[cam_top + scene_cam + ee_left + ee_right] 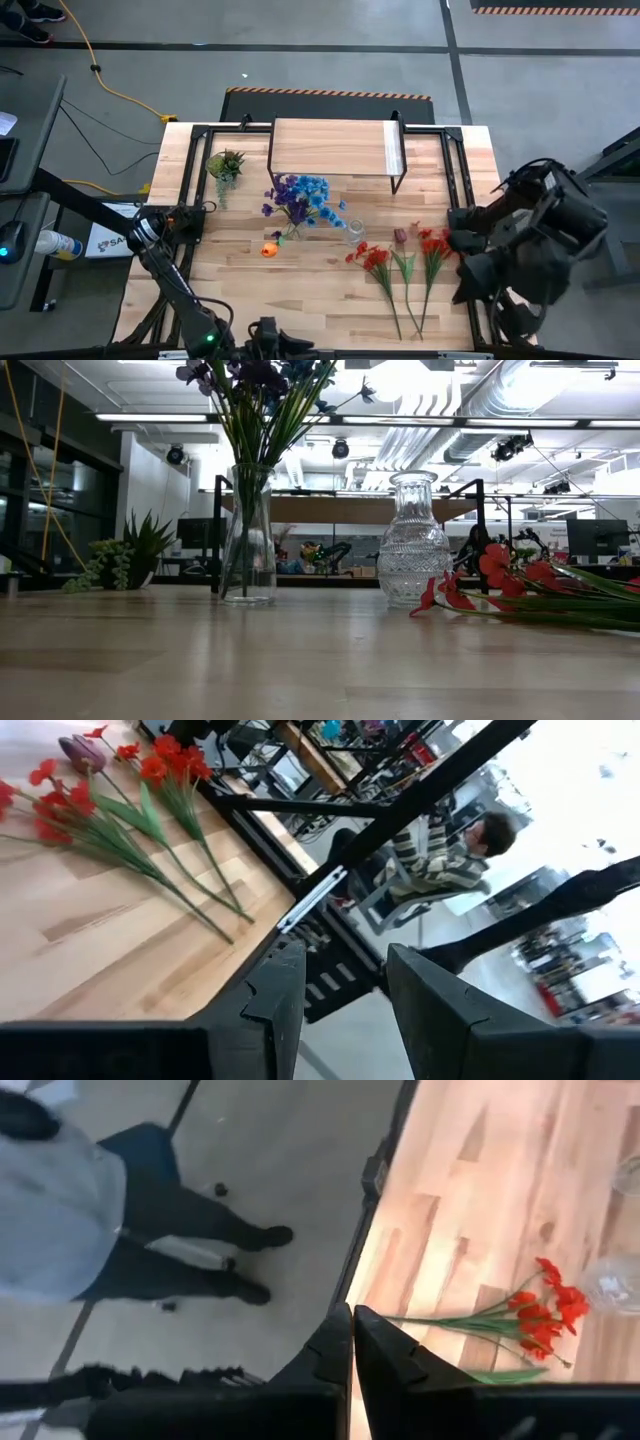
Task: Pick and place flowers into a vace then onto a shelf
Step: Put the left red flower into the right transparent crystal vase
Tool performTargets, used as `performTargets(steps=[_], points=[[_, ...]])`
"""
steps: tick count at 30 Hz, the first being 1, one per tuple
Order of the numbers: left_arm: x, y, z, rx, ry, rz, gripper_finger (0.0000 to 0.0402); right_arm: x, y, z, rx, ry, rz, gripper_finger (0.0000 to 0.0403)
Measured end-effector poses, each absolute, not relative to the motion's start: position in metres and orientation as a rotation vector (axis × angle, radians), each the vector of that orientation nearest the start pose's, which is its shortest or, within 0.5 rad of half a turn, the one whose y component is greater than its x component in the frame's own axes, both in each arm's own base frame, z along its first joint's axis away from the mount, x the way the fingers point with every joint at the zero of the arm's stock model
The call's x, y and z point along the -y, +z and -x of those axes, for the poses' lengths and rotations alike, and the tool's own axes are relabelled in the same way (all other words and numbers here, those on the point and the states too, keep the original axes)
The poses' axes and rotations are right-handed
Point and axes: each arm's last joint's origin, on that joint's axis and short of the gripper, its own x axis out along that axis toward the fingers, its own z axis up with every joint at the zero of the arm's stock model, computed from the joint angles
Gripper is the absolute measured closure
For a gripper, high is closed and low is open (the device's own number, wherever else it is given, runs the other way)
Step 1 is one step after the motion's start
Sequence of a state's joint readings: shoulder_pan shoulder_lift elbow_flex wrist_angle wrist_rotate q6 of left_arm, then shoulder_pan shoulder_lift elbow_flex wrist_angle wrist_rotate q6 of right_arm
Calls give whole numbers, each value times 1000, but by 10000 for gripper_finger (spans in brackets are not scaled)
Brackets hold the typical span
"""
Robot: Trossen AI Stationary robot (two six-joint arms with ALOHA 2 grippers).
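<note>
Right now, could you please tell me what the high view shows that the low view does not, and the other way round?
Only the high view shows the left gripper at the table's near edge, the right gripper at its right edge, the orange bloom, and the shelf's bare plank top.

Only the low view shows the room's ceiling lights and the ribbed pattern of the empty vase.

Both show the vase holding blue and purple flowers, the red flowers lying on the table, and the small green plant.

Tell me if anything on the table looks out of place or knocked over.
Nothing is tipped or spilled. Nor does the small orange bloom look out of place: it is in the clear glass vase with the blue and purple flowers, away from the loose red long-stemmed flowers.
</note>
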State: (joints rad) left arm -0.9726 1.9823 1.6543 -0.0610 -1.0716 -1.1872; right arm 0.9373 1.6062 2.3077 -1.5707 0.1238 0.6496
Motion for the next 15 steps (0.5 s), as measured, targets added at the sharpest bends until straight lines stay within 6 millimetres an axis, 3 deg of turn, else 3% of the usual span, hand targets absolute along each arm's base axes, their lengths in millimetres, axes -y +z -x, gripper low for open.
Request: performTargets(steps=[7,15], points=[[357,286,-273,-136,239,771,225,-223,475,-163,-988,392,-40,399],[371,280,-248,-195,199,730,225,-252,434,-211,-1072,257,40,401]])
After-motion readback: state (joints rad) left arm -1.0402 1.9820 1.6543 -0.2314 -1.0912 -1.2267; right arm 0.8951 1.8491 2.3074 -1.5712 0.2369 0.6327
